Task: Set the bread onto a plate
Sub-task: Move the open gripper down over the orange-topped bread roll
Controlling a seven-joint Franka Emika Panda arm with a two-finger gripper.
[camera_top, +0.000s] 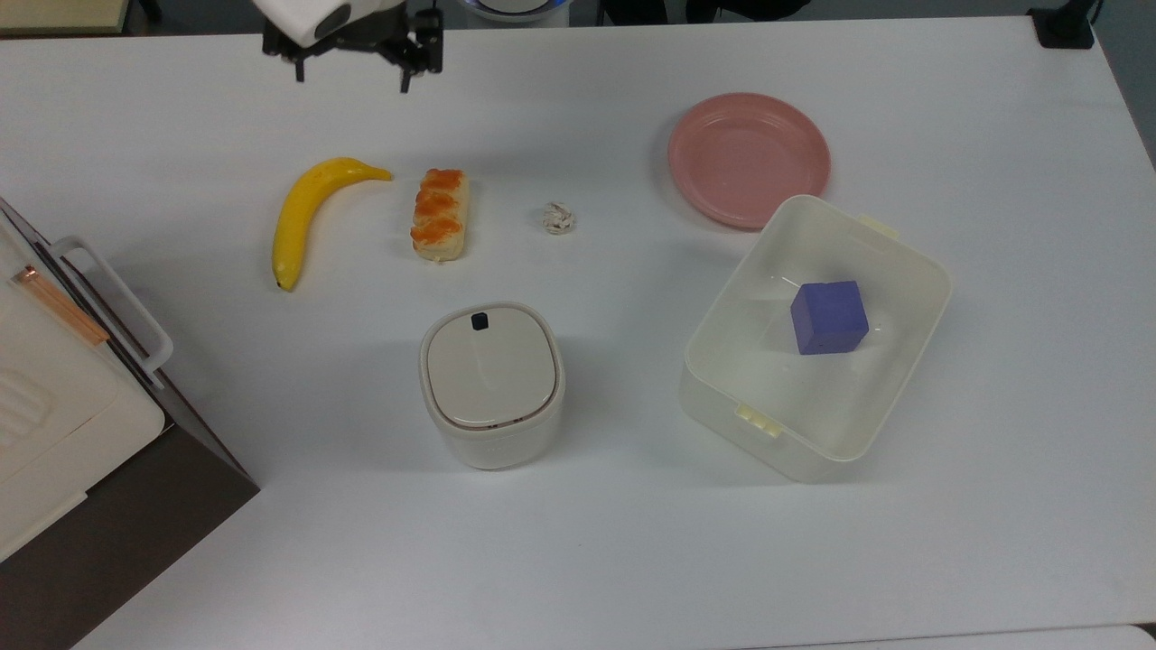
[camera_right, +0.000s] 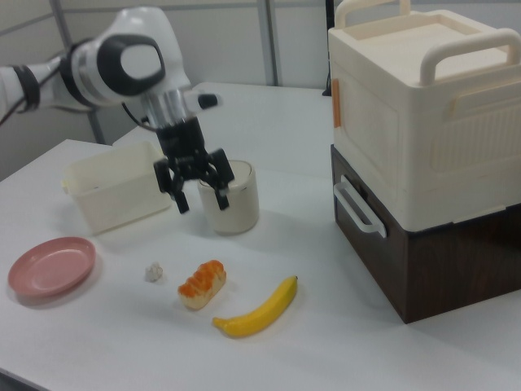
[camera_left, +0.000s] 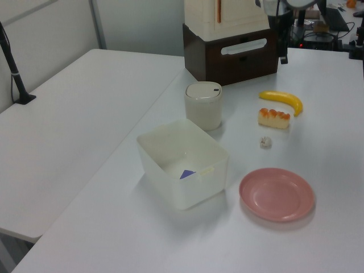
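The bread (camera_top: pixel 440 215), a small cream bun with orange glazed bumps, lies on the white table between a banana and a tiny wad. It also appears in the left view (camera_left: pixel 274 118) and the right view (camera_right: pixel 202 283). The pink round plate (camera_top: pixel 749 158) (camera_left: pixel 277 194) (camera_right: pixel 51 265) sits bare, well off to the top view's right of the bread. My gripper (camera_top: pixel 352 77) (camera_right: pixel 201 199) hangs open in the air with nothing between its fingers. In the top view it is near the upper edge, above the bread and banana, touching neither.
A yellow banana (camera_top: pixel 307 212) lies at the top view's left of the bread, a whitish wad (camera_top: pixel 559 218) at its right. A lidded cream canister (camera_top: pixel 491 384) stands nearer. A cream tub (camera_top: pixel 768 433) holding a blue cube (camera_top: pixel 829 317) abuts the plate. Stacked boxes (camera_top: pixel 54 406) fill the lower left.
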